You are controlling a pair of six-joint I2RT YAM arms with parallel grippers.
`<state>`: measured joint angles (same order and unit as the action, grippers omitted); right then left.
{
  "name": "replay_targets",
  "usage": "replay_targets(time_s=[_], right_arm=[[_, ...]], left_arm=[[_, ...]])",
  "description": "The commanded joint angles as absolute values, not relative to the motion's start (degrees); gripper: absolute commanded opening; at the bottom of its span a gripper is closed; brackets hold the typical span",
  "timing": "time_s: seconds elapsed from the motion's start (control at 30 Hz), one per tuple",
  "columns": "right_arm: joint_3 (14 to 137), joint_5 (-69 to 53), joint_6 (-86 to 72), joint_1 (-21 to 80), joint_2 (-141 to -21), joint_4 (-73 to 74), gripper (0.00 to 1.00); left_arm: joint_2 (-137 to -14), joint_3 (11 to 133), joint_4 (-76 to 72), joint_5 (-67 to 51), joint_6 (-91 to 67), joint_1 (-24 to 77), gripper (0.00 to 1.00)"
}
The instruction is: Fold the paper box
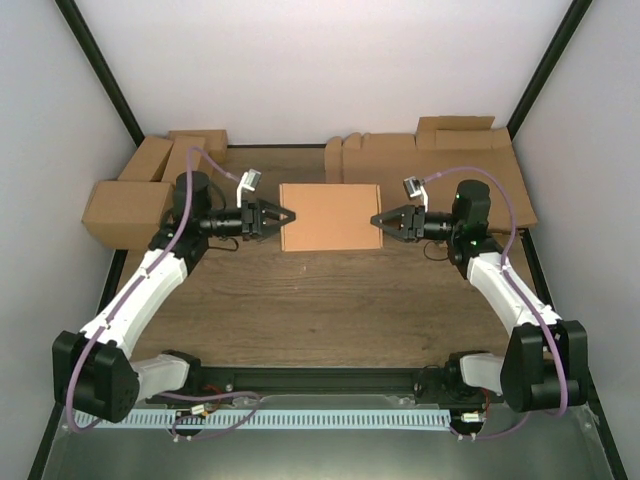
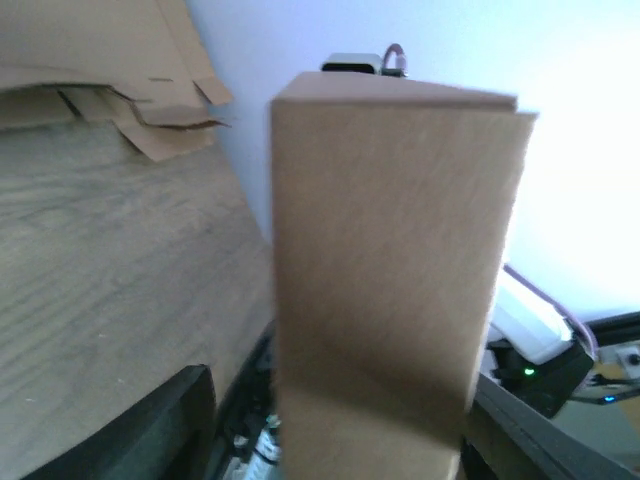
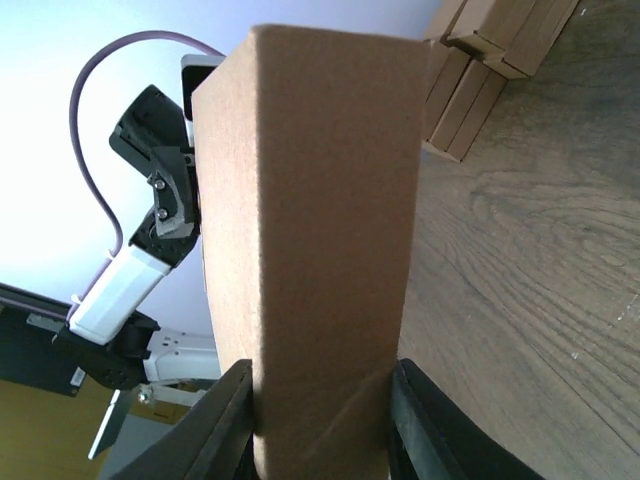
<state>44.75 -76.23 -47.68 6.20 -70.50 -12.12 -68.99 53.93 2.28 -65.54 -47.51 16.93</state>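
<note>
Paper box [image 1: 330,217] is held up above mid-table [image 1: 330,300], long side across. I see the left gripper [image 1: 288,215] at its left end and the right gripper [image 1: 376,219] at its right end. Brown boxes [image 1: 128,205] back-left; flat sheets [image 1: 450,170] back-right.

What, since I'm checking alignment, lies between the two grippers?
Only the paper box, its ends reaching the left gripper and right gripper; the top view shows it.
</note>
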Motion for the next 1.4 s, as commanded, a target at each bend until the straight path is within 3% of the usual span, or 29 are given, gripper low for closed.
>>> replay_targets(time_s=[0.0, 0.1, 0.13, 0.33, 0.57, 0.77, 0.93, 1.07, 1.23, 1.37], right_arm=[[47.4, -75.0, -51.6, 6.6, -70.0, -14.2, 0.25], [49.1, -72.6, -55.1, 6.6, -71.6, -14.2, 0.24], [49.7, -71.2, -55.9, 6.6, -71.9, -13.7, 0.24], [53.3, -58.5, -63.7, 6.8, -73.1, -14.0, 0.26], [63.3, -45.3, -68.2, 12.3, -77.7, -9.4, 0.26], [69.7, -44.0, -69.1, 16.6, -81.7, -7.3, 0.26], [69.5, -40.2, -70.1, 19.0, -80.7, -5.0, 0.26], [70.3, -40.5, -69.9, 20.0, -81.2, -3.5, 0.26], [69.8, -42.0, -69.8, 20.0, -81.7, -4.6, 0.26], [70.0, -46.0, -70.5, 20.2, -83.2, -6.7, 0.26]], left_arm=[[-70.1, 55.4, 3.9, -60.1, -49.0, 14.6, 0.77], [-69.4, 55.3, 3.5, -55.2, -50.3, 13.5, 0.99], [-68.8, 55.4, 3.8, -52.3, -50.8, 13.2, 1.00], [-61.7, 45.7, -15.3, -37.2, -65.2, 16.1, 1.00], [-60.1, 41.1, -29.6, -12.0, -67.6, 31.1, 1.00], [-66.2, 40.6, -40.1, -7.9, -72.1, 34.2, 1.00], [-71.3, 44.3, -42.8, -7.2, -69.8, 35.2, 0.93], [-73.1, 46.4, -43.3, -7.0, -68.6, 35.8, 0.79], [-72.1, 48.0, -38.3, -4.5, -65.7, 36.4, 0.77], [-72.8, 48.2, -36.7, -4.0, -67.3, 36.6, 0.59]])
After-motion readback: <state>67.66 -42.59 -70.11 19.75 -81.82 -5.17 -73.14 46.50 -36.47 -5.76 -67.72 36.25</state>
